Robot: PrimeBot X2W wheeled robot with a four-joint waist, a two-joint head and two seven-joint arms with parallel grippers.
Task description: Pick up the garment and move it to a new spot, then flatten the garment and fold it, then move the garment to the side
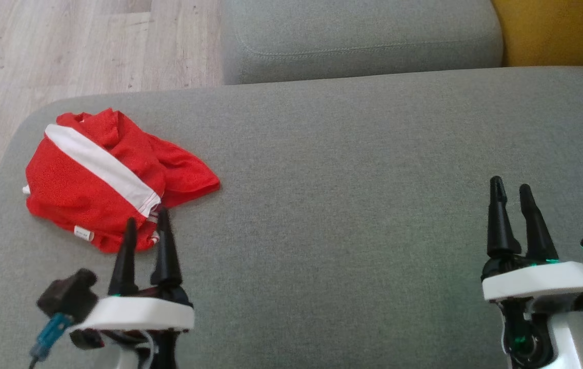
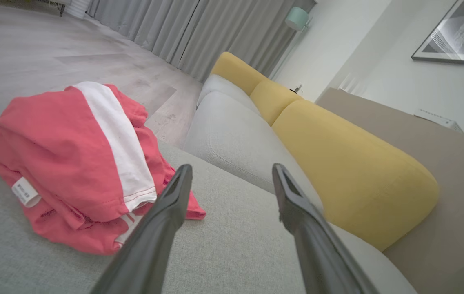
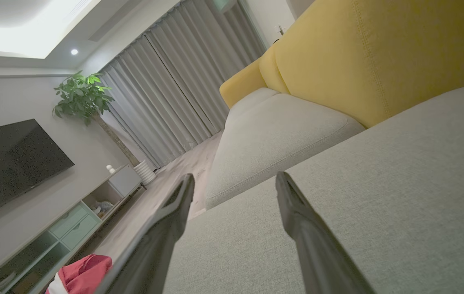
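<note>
Broadly, a grey sofa seat cushion (image 1: pixel 332 154) spans the head view, and a crumpled red garment (image 1: pixel 81 189) with a white stripe lies at its left end. The left gripper (image 1: pixel 146 216), fingers spread and empty, has its tips at the garment's near edge. The right gripper (image 1: pixel 510 183), likewise spread and empty, is well apart over bare cushion, and a small white label (image 1: pixel 82 233) shows near the hem.

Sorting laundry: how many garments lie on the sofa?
1: a crumpled red garment, white-striped, at the left end of the seat by the left end effector; another could hide beneath.
</note>
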